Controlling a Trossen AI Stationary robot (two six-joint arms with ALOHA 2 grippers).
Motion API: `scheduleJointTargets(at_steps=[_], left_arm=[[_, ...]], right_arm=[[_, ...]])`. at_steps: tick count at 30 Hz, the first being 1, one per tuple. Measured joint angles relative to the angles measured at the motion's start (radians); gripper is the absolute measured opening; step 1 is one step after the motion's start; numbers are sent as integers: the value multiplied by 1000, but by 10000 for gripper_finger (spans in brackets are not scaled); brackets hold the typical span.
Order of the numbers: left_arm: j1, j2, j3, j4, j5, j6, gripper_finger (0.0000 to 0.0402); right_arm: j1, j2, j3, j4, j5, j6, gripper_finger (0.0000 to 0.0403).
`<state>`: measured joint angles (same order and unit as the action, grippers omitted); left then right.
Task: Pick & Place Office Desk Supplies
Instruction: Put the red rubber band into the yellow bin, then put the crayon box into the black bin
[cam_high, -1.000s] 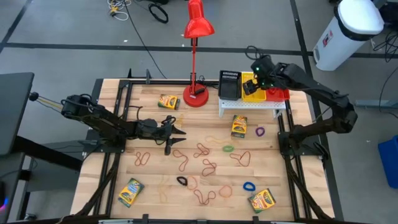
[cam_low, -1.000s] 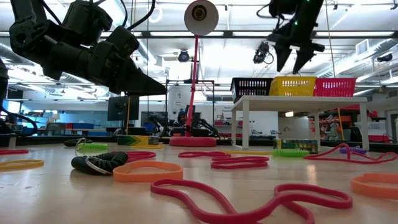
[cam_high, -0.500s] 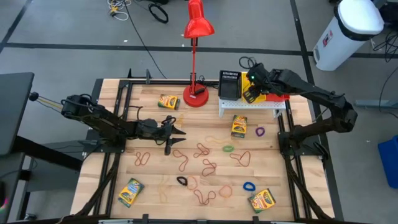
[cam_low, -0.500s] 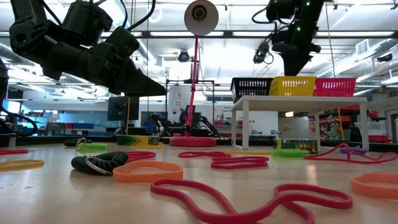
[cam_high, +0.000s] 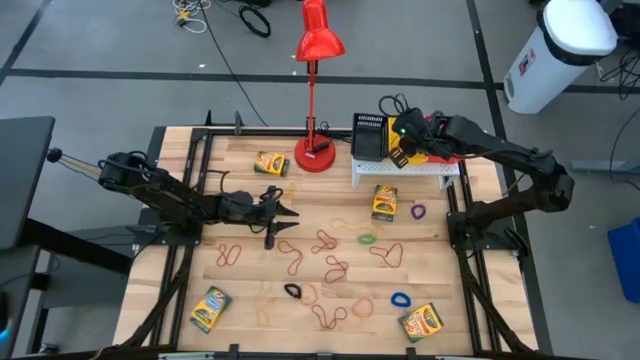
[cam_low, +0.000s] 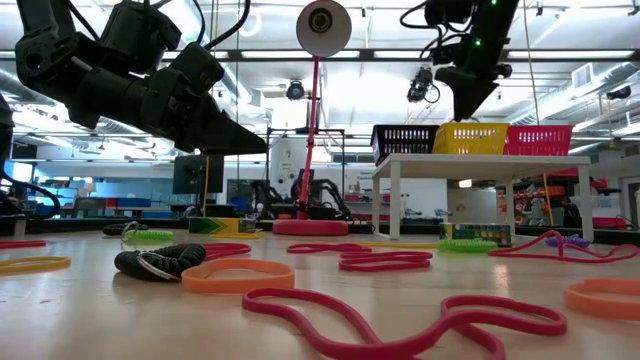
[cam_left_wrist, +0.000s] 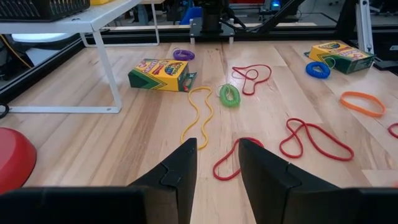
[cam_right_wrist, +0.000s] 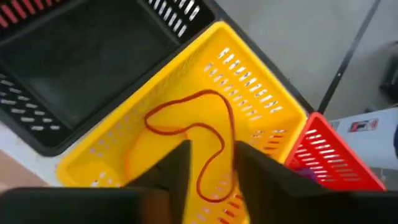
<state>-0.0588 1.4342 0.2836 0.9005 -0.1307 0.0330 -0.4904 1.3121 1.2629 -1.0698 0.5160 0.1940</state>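
Right wrist view looks down into the yellow mesh bin (cam_right_wrist: 186, 143), where a red rubber-band loop (cam_right_wrist: 205, 140) lies on the floor of the bin, stretched into a long bent shape whose long axis runs roughly across the bin's width, one end near the black bin's side and the other toward the side next to the red bin (cam_right_wrist: 329, 162); the black bin (cam_right_wrist: 81, 56) sits on the other side. The right gripper (cam_right_wrist: 208, 163) hangs just above the yellow bin with its fingers a little apart and nothing between them, so I judge the drop of this band done. The next move calls for staying over the bins and closing the right gripper again there. The left gripper (cam_high: 284, 212) hovers over the table's left half, fingers slightly apart and empty, a red loop (cam_left_wrist: 230, 158) lying just ahead of it
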Motion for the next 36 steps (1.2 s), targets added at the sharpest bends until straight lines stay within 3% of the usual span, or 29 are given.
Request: scheduleJointTargets(at_steps=[6, 11, 18, 24, 29, 36], left_arm=[[0, 0, 0, 0, 0, 0, 125], [0, 0, 0, 0, 0, 0, 125], [0, 0, 0, 0, 0, 0, 125], [0, 0, 0, 0, 0, 0, 125], [0, 0, 0, 0, 0, 0, 125], [0, 0, 0, -5, 0, 0, 125]], right_arm=[[0, 0, 0, 35, 22, -45, 291], [0, 0, 0, 51, 105, -149, 348], [20, 0, 0, 73, 262, -268, 358], [106, 0, 0, 186, 442, -397, 358], [153, 0, 0, 265, 472, -460, 358], [150, 0, 0, 238, 470, -430, 358]])
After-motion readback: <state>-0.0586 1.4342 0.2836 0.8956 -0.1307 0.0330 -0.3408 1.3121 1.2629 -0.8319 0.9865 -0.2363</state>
